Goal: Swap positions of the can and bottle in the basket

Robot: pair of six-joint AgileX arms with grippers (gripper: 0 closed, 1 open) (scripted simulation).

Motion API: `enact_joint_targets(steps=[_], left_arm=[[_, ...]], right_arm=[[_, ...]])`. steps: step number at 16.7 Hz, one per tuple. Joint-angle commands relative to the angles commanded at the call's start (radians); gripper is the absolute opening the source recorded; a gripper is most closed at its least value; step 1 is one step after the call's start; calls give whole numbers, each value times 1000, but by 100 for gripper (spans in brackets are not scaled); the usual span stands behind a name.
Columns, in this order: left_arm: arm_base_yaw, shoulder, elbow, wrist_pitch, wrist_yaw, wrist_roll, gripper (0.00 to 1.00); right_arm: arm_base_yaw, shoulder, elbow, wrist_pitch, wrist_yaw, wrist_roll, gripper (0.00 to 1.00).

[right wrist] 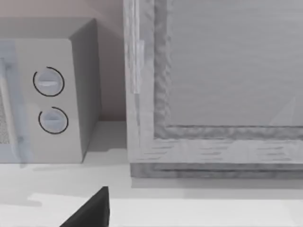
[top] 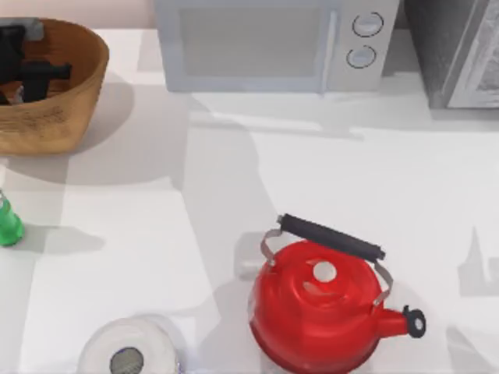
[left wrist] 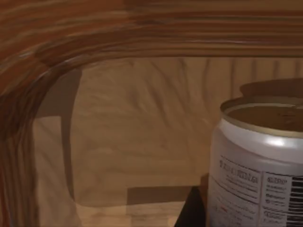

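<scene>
The wicker basket (top: 74, 109) stands at the table's back left corner. My left gripper (top: 23, 78) reaches down into it from above. In the left wrist view the can (left wrist: 258, 165), white with printed text and a dull gold top, stands upright on the basket floor close to the curved basket wall (left wrist: 142, 118); a dark part of the gripper shows just beside the can. The green bottle (top: 8, 222) stands upright on the table outside the basket, at the left edge and in front of it. My right arm is off to the back right, facing the appliances.
A red kettle (top: 320, 319) with a black handle stands at the front centre. A white paper roll (top: 129, 351) is at the front left. A microwave (top: 265, 43) and a grey cabinet (top: 456, 51) line the back edge.
</scene>
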Motion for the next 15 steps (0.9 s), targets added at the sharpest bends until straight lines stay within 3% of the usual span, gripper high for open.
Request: enact_joint_targets(steps=[3, 4, 15], left_arm=[[0, 0, 0, 0, 0, 0, 2], [0, 0, 0, 0, 0, 0, 0], [2, -90, -58, 9, -9, -14, 0]], right_arm=[[0, 0, 0, 0, 0, 0, 100], [0, 0, 0, 0, 0, 0, 100], [0, 0, 0, 0, 0, 0, 100]])
